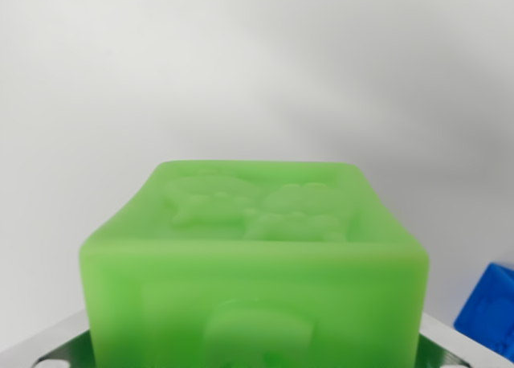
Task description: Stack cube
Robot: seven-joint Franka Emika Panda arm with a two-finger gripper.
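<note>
A green cube [255, 263] with raised figures on its top and front faces fills the lower middle of the wrist view, very close to the camera. My gripper [255, 356] is shut on it. Silver finger parts [48, 345] show at its lower left and lower right corners, tight against its sides. A blue cube [491, 308] peeks in at the wrist view's right edge, lying on the white surface below and apart from the green cube. Most of the blue cube is cut off by the frame.
A plain white surface [241, 71] stretches behind and around the green cube, with soft shadows across it. Nothing else shows on it.
</note>
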